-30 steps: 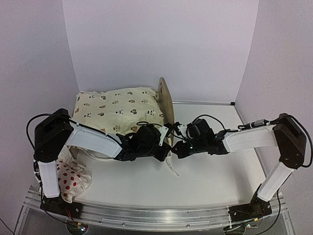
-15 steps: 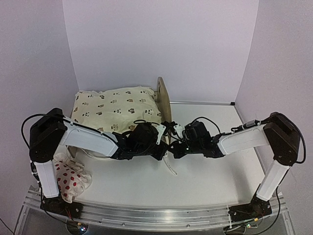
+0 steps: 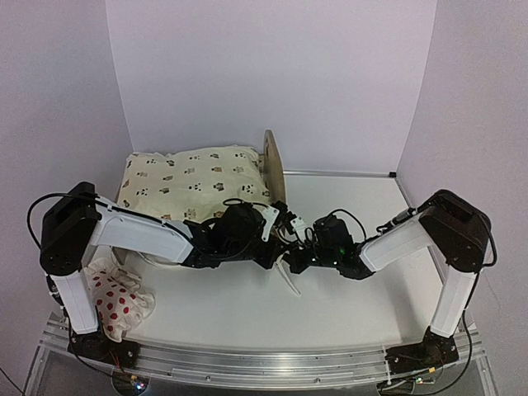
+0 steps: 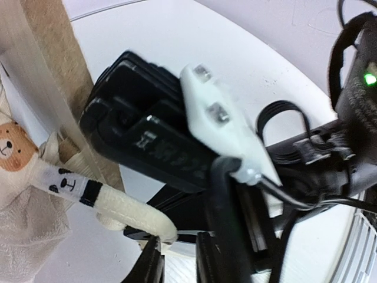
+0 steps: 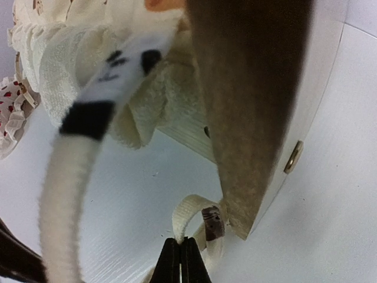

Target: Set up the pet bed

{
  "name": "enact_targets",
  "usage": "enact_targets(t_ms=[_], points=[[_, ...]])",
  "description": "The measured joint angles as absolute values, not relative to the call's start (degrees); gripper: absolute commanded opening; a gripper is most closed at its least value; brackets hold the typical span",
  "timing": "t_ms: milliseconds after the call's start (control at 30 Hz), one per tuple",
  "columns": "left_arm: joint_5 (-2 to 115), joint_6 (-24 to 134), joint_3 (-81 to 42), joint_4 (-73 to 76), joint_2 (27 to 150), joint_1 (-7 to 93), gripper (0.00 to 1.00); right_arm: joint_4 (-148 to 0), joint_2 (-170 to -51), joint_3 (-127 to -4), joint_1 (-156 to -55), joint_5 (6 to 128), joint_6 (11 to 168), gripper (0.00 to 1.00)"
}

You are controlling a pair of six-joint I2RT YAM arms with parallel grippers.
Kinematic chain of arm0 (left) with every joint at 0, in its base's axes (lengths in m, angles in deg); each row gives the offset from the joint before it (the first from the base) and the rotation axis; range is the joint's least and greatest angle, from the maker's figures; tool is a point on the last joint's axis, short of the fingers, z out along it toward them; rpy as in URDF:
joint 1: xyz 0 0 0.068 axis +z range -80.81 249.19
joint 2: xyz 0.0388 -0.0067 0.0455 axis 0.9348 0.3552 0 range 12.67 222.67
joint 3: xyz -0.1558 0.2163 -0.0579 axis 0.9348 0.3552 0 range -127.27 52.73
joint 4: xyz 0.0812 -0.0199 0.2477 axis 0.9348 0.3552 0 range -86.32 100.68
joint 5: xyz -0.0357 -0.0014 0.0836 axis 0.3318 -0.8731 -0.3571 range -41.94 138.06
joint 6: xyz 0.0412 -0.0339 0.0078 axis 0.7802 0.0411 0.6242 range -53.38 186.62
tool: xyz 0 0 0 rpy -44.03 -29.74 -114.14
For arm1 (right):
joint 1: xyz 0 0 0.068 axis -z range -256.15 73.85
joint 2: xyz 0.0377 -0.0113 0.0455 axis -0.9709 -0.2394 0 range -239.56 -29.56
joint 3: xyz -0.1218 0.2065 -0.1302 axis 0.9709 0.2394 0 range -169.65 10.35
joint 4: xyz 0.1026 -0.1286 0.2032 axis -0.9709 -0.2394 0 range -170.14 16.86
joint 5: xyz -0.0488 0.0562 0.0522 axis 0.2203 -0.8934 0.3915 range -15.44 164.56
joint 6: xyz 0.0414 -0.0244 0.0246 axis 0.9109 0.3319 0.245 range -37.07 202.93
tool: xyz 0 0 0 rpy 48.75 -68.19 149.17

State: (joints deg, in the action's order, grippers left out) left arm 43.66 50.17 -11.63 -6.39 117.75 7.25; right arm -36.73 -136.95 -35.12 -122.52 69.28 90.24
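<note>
With the right end effector (image 5: 181,252) clenched on the cushion tie (image 5: 187,213), the pet bed (image 5: 250,88) directly ahead of it, and the left end effector (image 4: 177,268) slightly parted, a hard pull could slip the tie or drag the bed across the tabletop (image 3: 355,305).

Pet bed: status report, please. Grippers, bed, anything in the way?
Right gripper shut on tie loop beside bed. Left gripper slightly open, second tie at its tips. Cushion on bed. Pillow lies apart.
</note>
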Motion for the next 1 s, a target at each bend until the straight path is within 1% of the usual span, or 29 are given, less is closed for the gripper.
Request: enact_targets(t_ms=[100,400,567,633,800,1000], points=[[43.88,49.94,-11.19,-6.04,116.39,7.20,0.28,-33.94,-138.10,-34.92,-122.52,68.34,89.93,0.00],[43.76,48.55,-9.58,-4.17,115.40,7.11,0.29,-25.91,-141.08,-34.15,-122.52,66.26,89.57,0.00],[41.75,47.57,-6.72,-1.62,112.11,7.12,0.34,-22.64,-141.90,-34.09,-122.83,64.79,89.37,0.00],[40.26,47.12,-5.40,-0.09,109.42,7.23,0.32,-21.98,-142.08,-34.08,-122.93,65.02,89.38,0.00],[37.08,45.93,-4.06,2.46,103.84,9.70,0.21,-20.98,-142.45,-34.12,-123.07,67.13,89.77,0.00],[35.24,45.29,-3.78,3.69,105.32,13.59,0.12,-19.84,-143.77,-34.42,-123.15,68.99,90.87,0.00]])
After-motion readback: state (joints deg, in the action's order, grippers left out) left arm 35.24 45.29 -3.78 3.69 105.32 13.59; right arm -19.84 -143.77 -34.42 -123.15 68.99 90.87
